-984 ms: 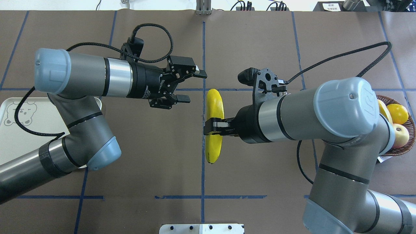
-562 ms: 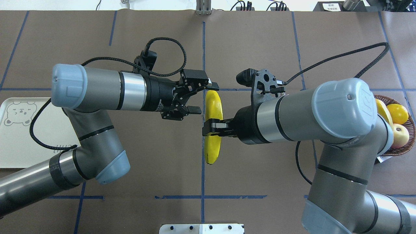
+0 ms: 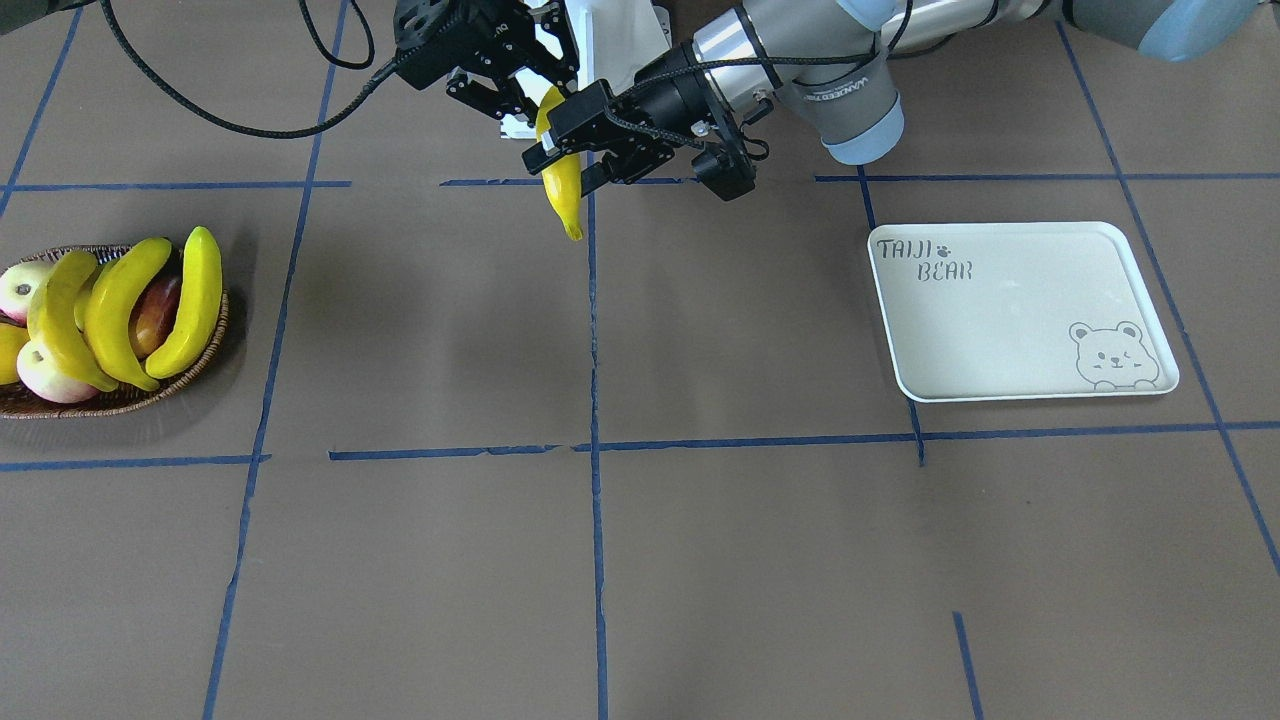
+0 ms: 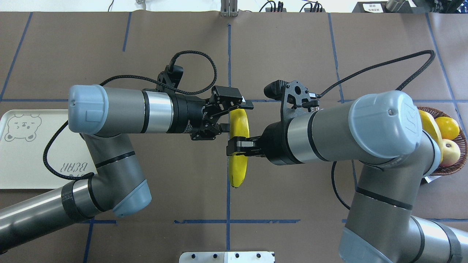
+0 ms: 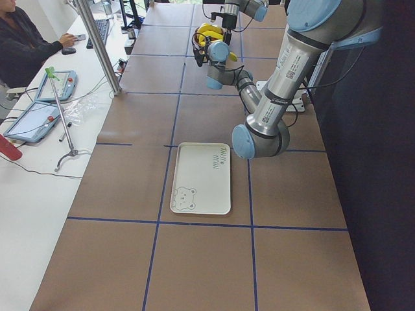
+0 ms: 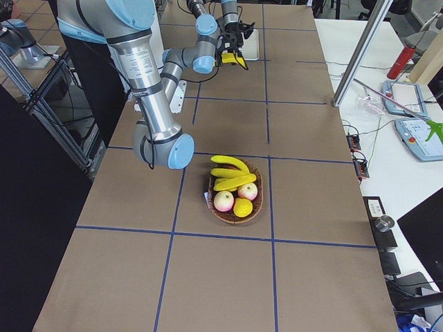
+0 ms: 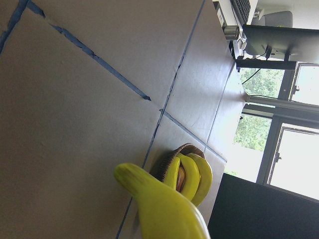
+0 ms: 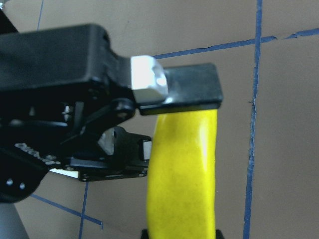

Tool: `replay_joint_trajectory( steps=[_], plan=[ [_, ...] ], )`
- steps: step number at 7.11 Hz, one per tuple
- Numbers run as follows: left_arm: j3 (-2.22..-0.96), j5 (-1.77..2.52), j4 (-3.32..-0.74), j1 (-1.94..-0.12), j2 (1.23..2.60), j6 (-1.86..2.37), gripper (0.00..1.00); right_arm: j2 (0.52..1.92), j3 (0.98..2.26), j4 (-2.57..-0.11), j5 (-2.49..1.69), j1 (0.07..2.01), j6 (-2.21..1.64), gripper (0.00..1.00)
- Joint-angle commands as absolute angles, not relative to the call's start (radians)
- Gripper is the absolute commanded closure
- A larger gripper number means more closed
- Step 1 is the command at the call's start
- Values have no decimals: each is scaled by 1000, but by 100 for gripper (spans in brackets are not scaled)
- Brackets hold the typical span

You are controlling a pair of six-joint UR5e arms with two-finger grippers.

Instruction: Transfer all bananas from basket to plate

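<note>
My right gripper [image 4: 237,147] is shut on the middle of a yellow banana [image 4: 238,168] and holds it above the table's centre. My left gripper [image 4: 234,117] is open, its fingers on either side of the banana's far end [image 8: 184,169]. In the front-facing view the held banana [image 3: 562,195] hangs tip-down between both grippers. Three more bananas [image 3: 120,300] lie across the brown wicker basket [image 3: 130,398] at the right end, whose rim also shows in the overhead view [image 4: 461,157]. The cream bear plate [image 3: 1000,320] sits at the left end with nothing on it.
Pink-white apples [image 4: 450,151] and an orange-yellow fruit [image 4: 448,127] share the basket. Blue tape lines cross the brown table cover. A metal bracket [image 4: 226,256] sits at the near table edge. A person [image 5: 19,39] sits at a side desk.
My left arm has moved right from over the plate side to the banana, and its open fingers now straddle the banana's far end. The right gripper with the banana has barely shifted.
</note>
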State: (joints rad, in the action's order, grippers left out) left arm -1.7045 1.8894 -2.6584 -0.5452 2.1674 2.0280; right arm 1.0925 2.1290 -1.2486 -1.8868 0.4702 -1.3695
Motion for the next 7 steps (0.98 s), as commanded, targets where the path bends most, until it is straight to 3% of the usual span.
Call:
replay_joint_trajectory(
  steps=[1,2,3,5,7],
  plan=[
    [-1706,1890,-2658,-545,2166,2026,77,1092,2129,-1249,-1887,469,-1370,100],
    [-1706,1890,-2658,-545,2166,2022,100,1092,2128,-1249,-1887,468,-1368,100],
    [-1707,1890,-2658,-545,2166,2029,100,1092,2129,-1247,-1888,468,-1368,98],
    [-1709,1891,-2658,-546,2166,2033,100,1092,2143,-1249,-1898,469,-1370,1],
    [-1709,1893,-2657,-546,2164,2029,100,1098,2152,-1249,-1898,472,-1370,0]
  ],
)
